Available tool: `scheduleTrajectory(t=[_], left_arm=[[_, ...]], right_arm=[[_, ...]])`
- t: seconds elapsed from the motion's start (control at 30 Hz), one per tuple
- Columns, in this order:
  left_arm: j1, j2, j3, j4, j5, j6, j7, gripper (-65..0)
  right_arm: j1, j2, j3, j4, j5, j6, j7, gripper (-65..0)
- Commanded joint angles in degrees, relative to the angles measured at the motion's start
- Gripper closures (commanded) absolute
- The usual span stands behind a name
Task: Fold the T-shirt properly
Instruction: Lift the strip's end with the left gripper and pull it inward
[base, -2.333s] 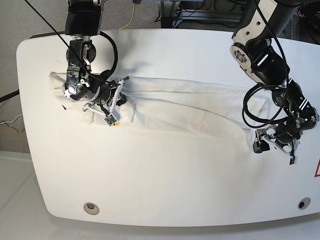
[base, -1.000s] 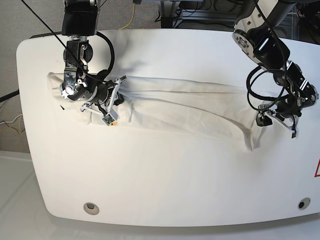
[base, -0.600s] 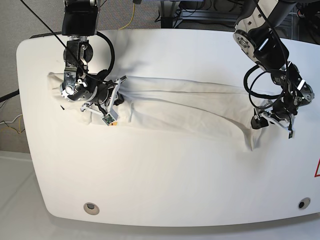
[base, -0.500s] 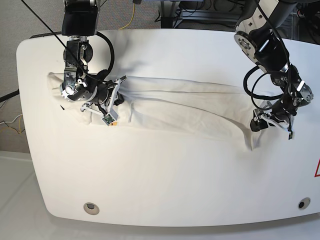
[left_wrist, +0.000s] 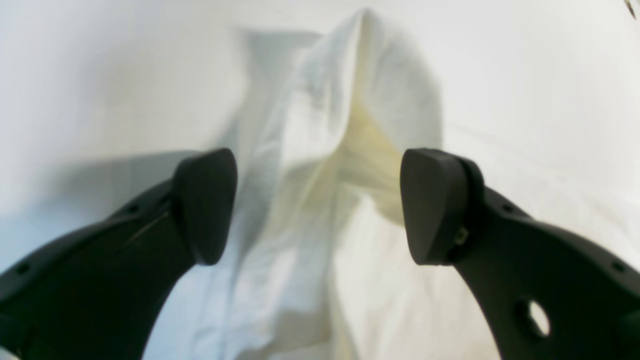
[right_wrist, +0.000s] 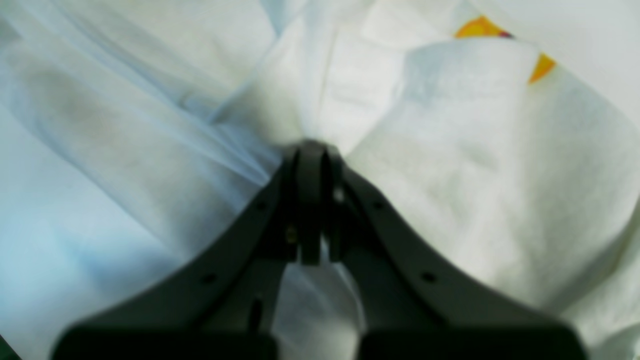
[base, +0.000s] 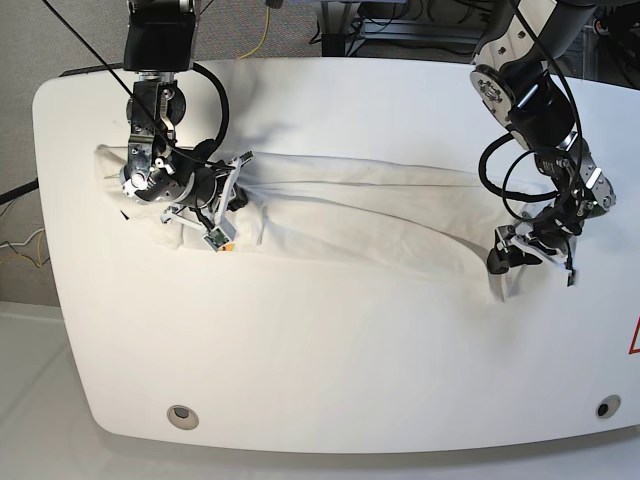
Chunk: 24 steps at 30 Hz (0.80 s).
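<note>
The T-shirt (base: 360, 215) lies as a long, rumpled white band across the table (base: 320, 380). My right gripper (base: 232, 192) sits on its left end, and in the right wrist view the gripper (right_wrist: 312, 165) is shut on a pinch of the cloth (right_wrist: 450, 150), with an orange print (right_wrist: 500, 30) showing beyond it. My left gripper (base: 530, 265) hovers at the shirt's right end. In the left wrist view it (left_wrist: 320, 205) stands open, with a raised fold of the shirt (left_wrist: 350, 125) between and beyond its fingertips.
Cables (base: 500, 190) loop from the arm on the right down to its wrist. A round hole (base: 182, 415) marks the table's front left and another (base: 605, 407) the front right. Bare white tabletop stretches in front of the shirt.
My left gripper has swung leftward, from beside the shirt's right end to over its corner. It has stayed open. The right gripper has kept its grip and place.
</note>
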Motion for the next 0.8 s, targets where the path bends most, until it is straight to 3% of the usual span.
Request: scheduleTrajectory(t=[0.0,0.77], left_arm=[[0.33,1.92,0.31,-0.46,2.56,0.56,4.75,-48.5],[1.65,3.59,3.47,-0.37,2.82,0.56,4.83,-48.5]], right_arm=[[-0.28,0.78,0.11,-0.46,-3.95,-0.31,-4.0,-0.4],[-0.19,0.61,0.11,-0.46,-3.95,-0.39,-4.0,-0.4]])
